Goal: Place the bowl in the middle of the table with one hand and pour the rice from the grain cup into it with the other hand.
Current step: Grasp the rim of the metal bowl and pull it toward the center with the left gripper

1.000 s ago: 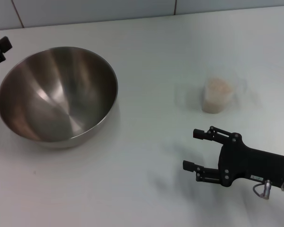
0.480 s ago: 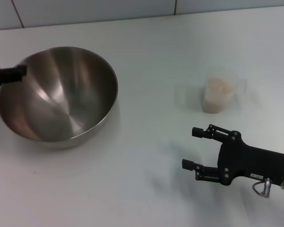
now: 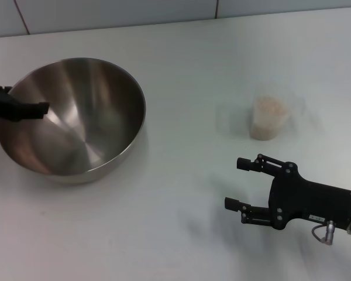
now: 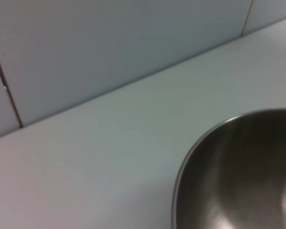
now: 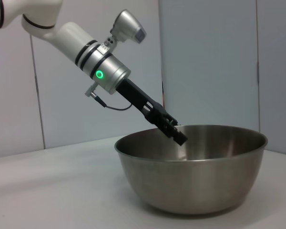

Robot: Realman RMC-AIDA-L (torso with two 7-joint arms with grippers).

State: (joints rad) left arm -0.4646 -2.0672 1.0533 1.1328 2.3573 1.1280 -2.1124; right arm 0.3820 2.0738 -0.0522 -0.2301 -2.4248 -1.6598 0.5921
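The steel bowl (image 3: 76, 120) stands on the left part of the white table (image 3: 181, 70). My left gripper (image 3: 40, 109) reaches in from the left edge, over the bowl's left rim and into its mouth. In the right wrist view the left gripper (image 5: 178, 136) dips just over the rim of the bowl (image 5: 195, 176). The left wrist view shows part of the bowl's rim (image 4: 181, 171). The clear grain cup (image 3: 269, 119), filled with pale rice (image 3: 269, 106), stands upright at centre right. My right gripper (image 3: 234, 184) is open and empty, nearer the front edge than the cup.
A tiled wall (image 3: 105, 12) runs along the back of the table. Bare tabletop lies between the bowl and the cup.
My left gripper has turned and come down, over the bowl's left rim. The right gripper, bowl and cup have stayed in place.
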